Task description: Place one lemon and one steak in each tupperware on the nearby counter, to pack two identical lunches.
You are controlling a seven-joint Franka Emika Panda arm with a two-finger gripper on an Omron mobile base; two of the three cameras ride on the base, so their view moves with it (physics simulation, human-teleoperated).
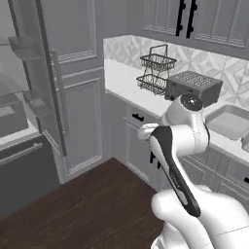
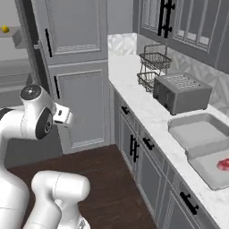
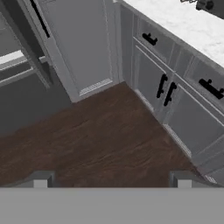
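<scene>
Hand view looked down at dark wood floor (image 3: 100, 144) and grey cabinet fronts (image 3: 175, 100); the gripper (image 3: 112, 179) showed its two finger tips set wide apart at the bottom, with nothing between them. White marble counter (image 3: 183, 26) ran along the far right.

Right base view: two grey tupperware trays on the counter at the near right, touching or just overlapping. The farther tupperware (image 2: 197, 129) looked bare. The nearer tupperware (image 2: 212, 172) held one bright red-pink steak (image 2: 223, 164) at its right edge. A toaster (image 2: 181, 93) stood beyond them, then black wire baskets (image 2: 154, 67) further along. A small yellow lemon (image 2: 5, 29) sat on a shelf (image 2: 20, 38) at the far left, inside what looked like an opened fridge, well apart from the trays. I could not find the second lemon or the second steak.

Left base view: the arm (image 1: 180, 146) was folded in front of the cabinets, hand low and away from the counter.

Judgement: the lemon should be light, firm and round, apt to roll or slip, so best taken across its middle with the jaws square. The steak is likely soft and slick; pinch it across the narrow width, gently, so it does not squeeze out.
</scene>
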